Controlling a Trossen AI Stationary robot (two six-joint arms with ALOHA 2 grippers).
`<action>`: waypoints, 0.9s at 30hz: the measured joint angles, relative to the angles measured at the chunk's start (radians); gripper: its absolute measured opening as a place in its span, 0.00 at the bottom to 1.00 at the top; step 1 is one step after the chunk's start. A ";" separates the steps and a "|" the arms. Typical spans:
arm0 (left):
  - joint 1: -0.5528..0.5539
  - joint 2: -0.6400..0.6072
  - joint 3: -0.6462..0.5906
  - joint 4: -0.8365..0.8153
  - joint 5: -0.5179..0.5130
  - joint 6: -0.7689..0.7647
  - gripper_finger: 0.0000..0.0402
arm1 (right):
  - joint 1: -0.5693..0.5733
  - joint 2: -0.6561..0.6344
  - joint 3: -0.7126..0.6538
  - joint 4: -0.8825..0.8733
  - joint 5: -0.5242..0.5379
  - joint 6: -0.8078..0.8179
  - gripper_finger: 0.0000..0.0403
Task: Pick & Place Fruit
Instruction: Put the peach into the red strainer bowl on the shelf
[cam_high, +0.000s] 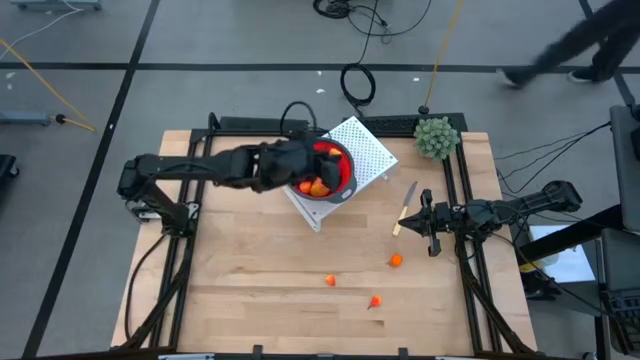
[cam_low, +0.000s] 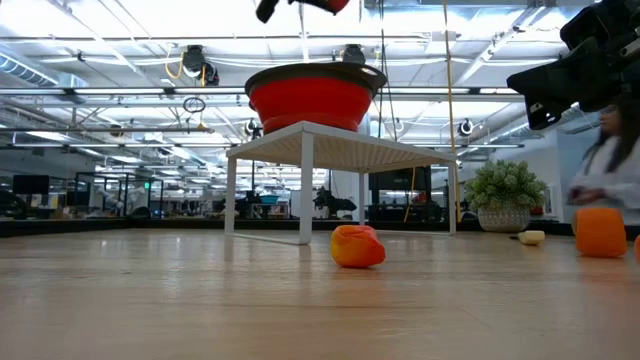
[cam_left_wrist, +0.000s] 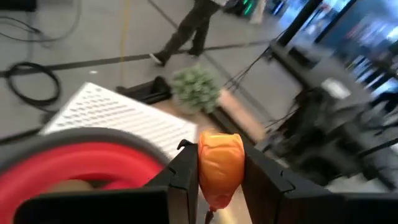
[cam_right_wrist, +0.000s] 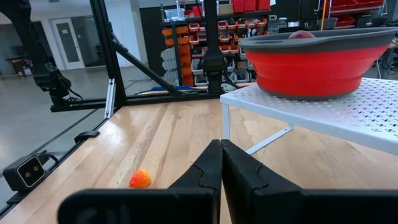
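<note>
My left gripper (cam_left_wrist: 219, 186) hovers over the red bowl (cam_high: 338, 172) and is shut on a small orange fruit piece (cam_left_wrist: 219, 158). The bowl stands on a white perforated rack (cam_high: 362, 146) and holds more fruit (cam_high: 318, 186), orange and red. Three tiny orange bits lie on the wooden table: one (cam_high: 330, 281), another (cam_high: 396, 261), and a third (cam_high: 375, 300). My right gripper (cam_right_wrist: 221, 163) is shut and empty, low over the table's right side (cam_high: 430, 228), pointing toward the rack. My left gripper pinches the orange fruit piece (cam_left_wrist: 220, 149) between its two fingers (cam_left_wrist: 184, 174), one on each side. The piece is lifted clear, above the red bowl's rim (cam_left_wrist: 93, 155). Its top sticks out past the fingertips.
A pale-handled knife (cam_high: 405, 208) lies on the table between the rack and my right gripper. A green bushy plant (cam_high: 437, 137) sits at the far right corner. A person walks on the floor beyond the table (cam_high: 580, 45). Cables lie on the floor behind.
</note>
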 joint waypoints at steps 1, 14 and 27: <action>0.007 0.002 0.008 -0.029 0.003 0.021 0.22 | 0.000 0.000 0.000 0.000 0.000 0.000 0.00; 0.108 0.032 0.024 -0.129 0.081 0.271 0.22 | 0.000 0.000 0.000 0.000 0.000 0.000 0.00; 0.147 0.124 0.024 -0.160 0.107 0.314 0.22 | 0.000 0.000 0.000 -0.003 0.001 0.000 0.00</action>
